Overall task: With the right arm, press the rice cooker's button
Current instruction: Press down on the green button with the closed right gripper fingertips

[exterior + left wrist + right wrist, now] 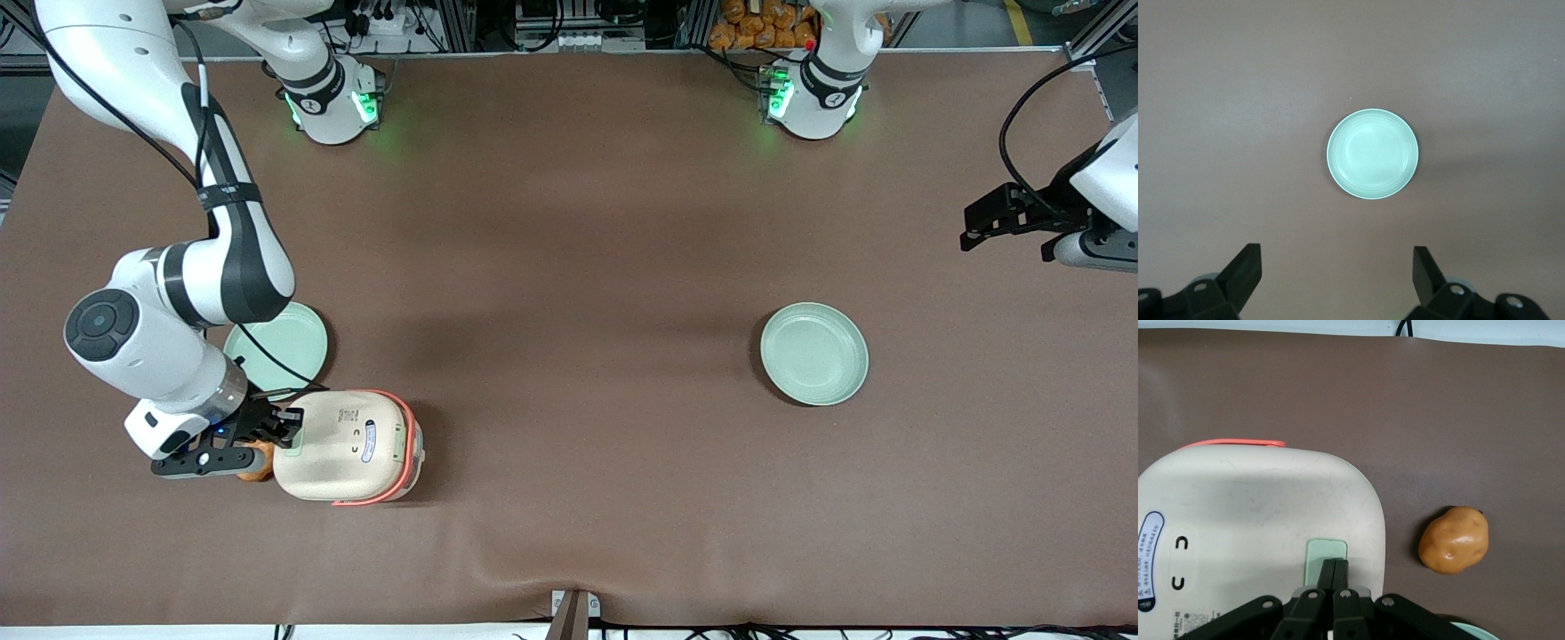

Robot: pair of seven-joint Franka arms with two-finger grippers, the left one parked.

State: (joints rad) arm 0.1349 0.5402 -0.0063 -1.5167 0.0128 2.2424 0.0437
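Here's the right arm (178, 293) hunched over the working arm's end of the bench (569, 267), tool (1334, 568) pressed together into one narrow tip and sitting right on the button (1326, 553). From the wrist view the closed fingertips overlap the button's pale green patch, which lies close to the lid edge of the cooker (348, 446). Whether the tip is actually touching or just above it, I can't tell.

The cooker sits nearer the front camera than the plate (280, 345) just beside it, orange band turned toward the middle of the bench. A brown potato (1454, 539) lies on the bench close to the cooker's button end, tucked under the tool in the front view. A second plate (813, 353) sits well off toward the parked arm's end.

Now the risks. The button is small and near the rim, so a slight sideways drift could land the tip on bare lid. The cooker looks light and unanchored; an off-vertical push might skid it or tip it. Too shallow a press, I'd guess, and the button won't latch.
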